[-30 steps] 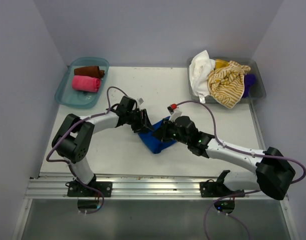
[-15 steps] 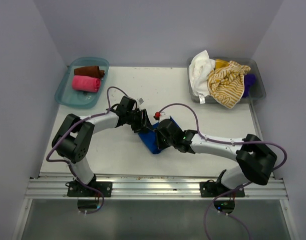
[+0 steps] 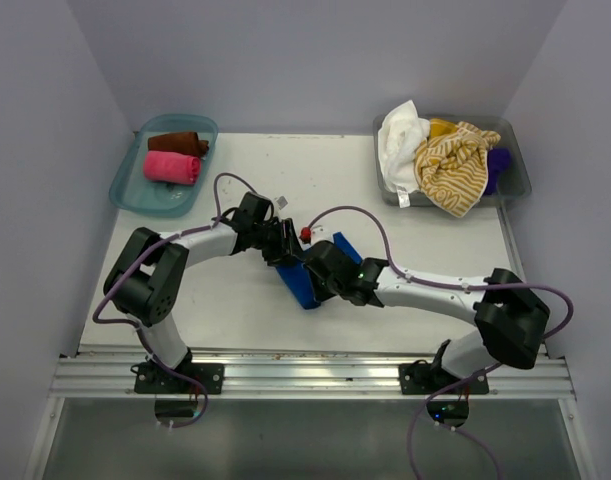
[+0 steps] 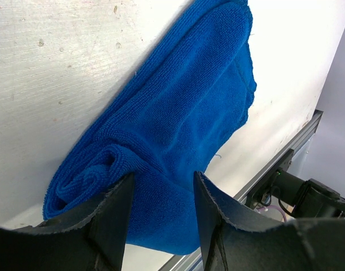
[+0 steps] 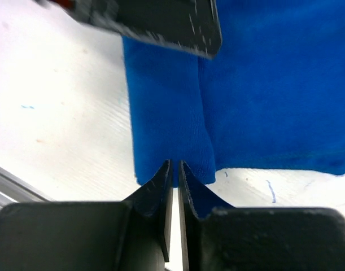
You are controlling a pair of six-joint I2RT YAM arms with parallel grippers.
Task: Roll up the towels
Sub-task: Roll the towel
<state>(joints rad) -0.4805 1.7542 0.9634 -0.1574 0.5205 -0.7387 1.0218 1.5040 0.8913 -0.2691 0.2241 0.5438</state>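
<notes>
Two fingers of the right gripper (image 5: 173, 164) stand almost together, and we judge them empty, above the blue towel (image 5: 274, 84) near its near hem, where a raised crease runs away from their tips. Opposite it, the left gripper (image 4: 162, 178) has its jaws apart with blue cloth filling the gap and the rolled-up end just beside one finger; we cannot tell whether it squeezes. From above, the towel lies mid-table (image 3: 425, 230) between both wrists, its long axis slanting from near-left to far-right, with the unrolled length stretching away from the left gripper, so we think the roll must travel that way. Only the right wrist, lying over the cloth, looks to be in the path. Well apart, the left tray (image 3: 125, 190) holds a pink roll (image 3: 171, 167) and a brown roll (image 3: 177, 143); the right tray (image 3: 515, 180) holds loose towels
</notes>
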